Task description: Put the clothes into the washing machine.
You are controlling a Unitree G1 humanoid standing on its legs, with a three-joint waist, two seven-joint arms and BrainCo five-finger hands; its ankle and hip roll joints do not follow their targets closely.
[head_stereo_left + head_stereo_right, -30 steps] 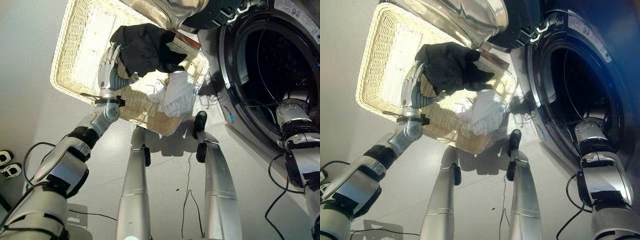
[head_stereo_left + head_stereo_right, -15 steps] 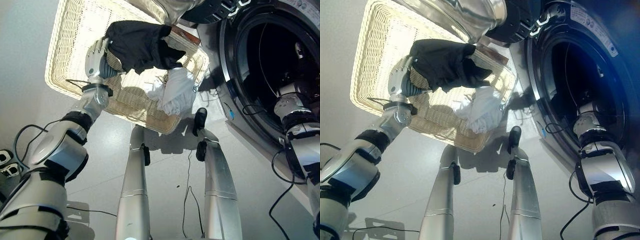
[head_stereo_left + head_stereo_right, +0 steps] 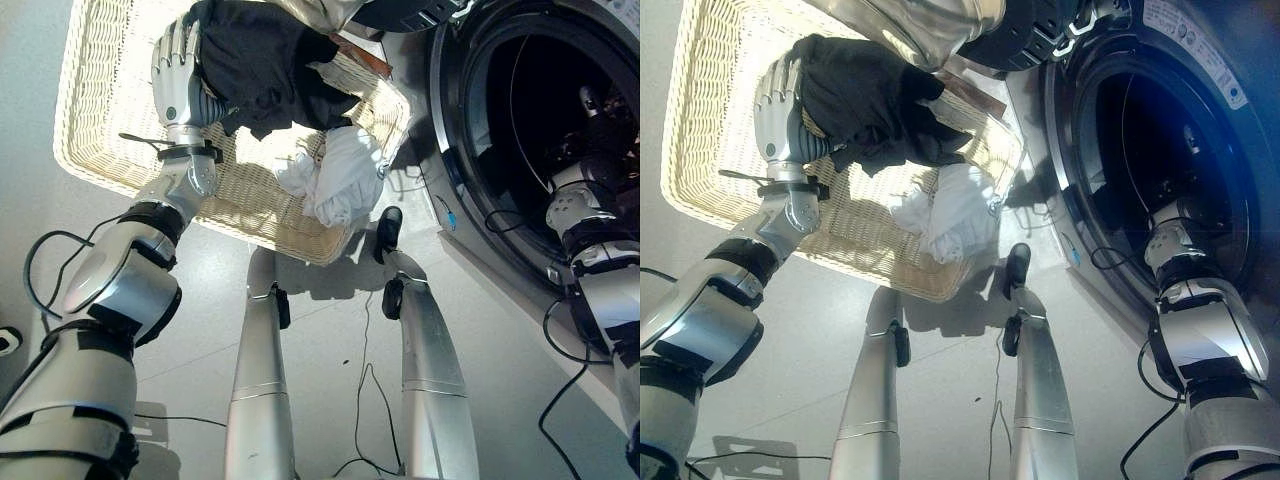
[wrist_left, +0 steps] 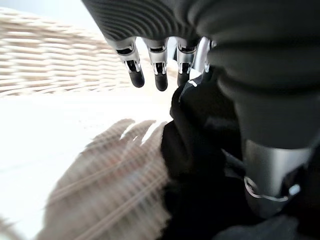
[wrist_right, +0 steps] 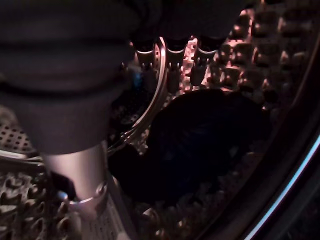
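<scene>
The left hand [image 3: 178,75] was open beside the black garment [image 3: 262,60] over the wicker basket [image 3: 110,120], a white garment [image 3: 345,185] lay at the basket's 4 o'clock, and the right hand [image 5: 172,57], fingers relaxed, was inside the washing machine [image 3: 520,130] above a dark garment [image 5: 200,140].

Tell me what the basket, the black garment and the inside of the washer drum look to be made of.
Basket: woven wicker or a similar cane, pale and matt; the crossing strands show.
Black garment, beside the left hand: soft matt cloth that folds and drapes; fibre unclear.
Drum, around the right hand: likely steel, glossy, with embossed, perforated walls that catch the light.
</scene>
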